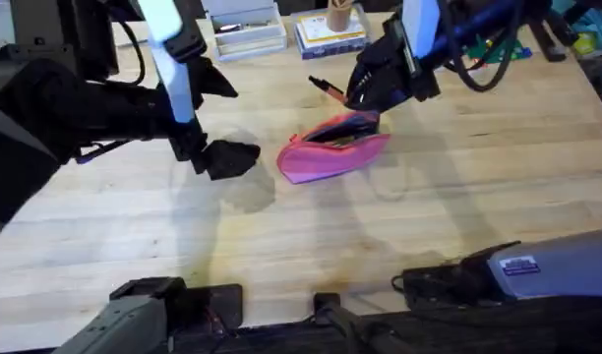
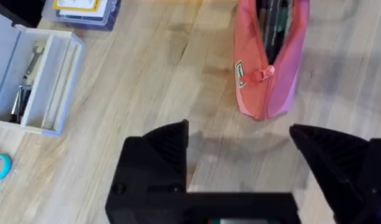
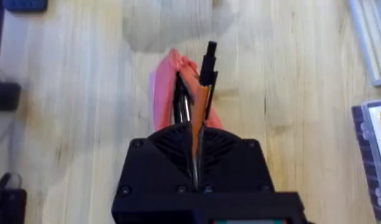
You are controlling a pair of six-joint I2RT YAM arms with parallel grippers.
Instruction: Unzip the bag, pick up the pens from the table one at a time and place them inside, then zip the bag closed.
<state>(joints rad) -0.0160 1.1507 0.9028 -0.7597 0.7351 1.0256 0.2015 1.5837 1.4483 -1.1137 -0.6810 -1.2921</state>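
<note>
The right gripper (image 3: 195, 163) pinches a slim orange pen with a black tip (image 3: 202, 93) above the unzipped pink fabric pouch (image 1: 332, 147). The left gripper (image 2: 240, 152) hovers spread apart beside the pouch, holding nothing.

The bag (image 1: 332, 147) lies mid-table (image 1: 399, 236), left end effector (image 1: 232, 157) to its left, pen (image 1: 328, 88) held just behind it

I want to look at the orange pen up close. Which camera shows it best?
The right wrist view: the orange pen stands clear, pinched in the right gripper above the open pink pouch. The overhead view shows the pen small, sticking out of that gripper. The left wrist view shows the pouch, not this pen.
</note>
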